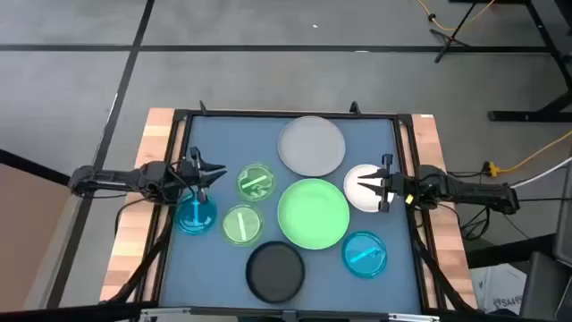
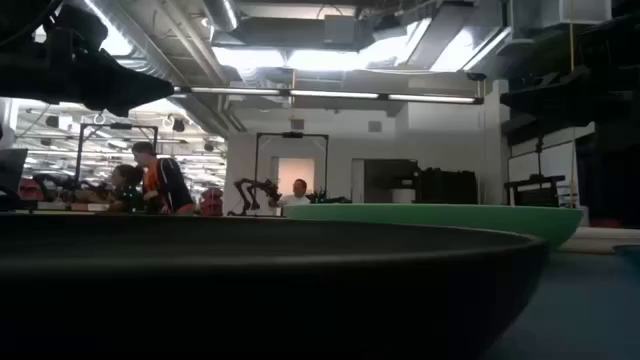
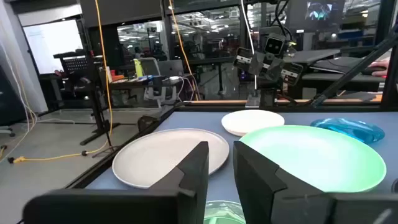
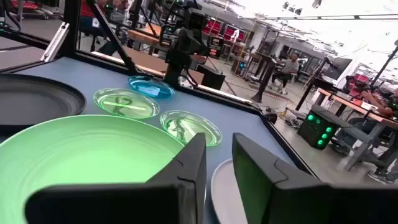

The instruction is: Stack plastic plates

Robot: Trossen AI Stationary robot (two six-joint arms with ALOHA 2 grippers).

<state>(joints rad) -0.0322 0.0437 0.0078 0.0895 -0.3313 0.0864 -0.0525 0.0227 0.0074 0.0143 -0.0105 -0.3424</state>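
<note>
While all eight plates lie spread singly on the blue surface, nothing is stacked; the small white plate sits under the right tool, the left tool near a blue plate. Both tools are held slightly parted, empty. A thin rim could slip, nudging the light green plate.

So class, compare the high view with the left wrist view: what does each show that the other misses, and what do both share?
Only the high view shows the black plate, the left blue plate and the lower small green plate. Only the left wrist view shows the glass panes beyond the table. Both show the grey plate, large green plate, white plate and right gripper.
</note>
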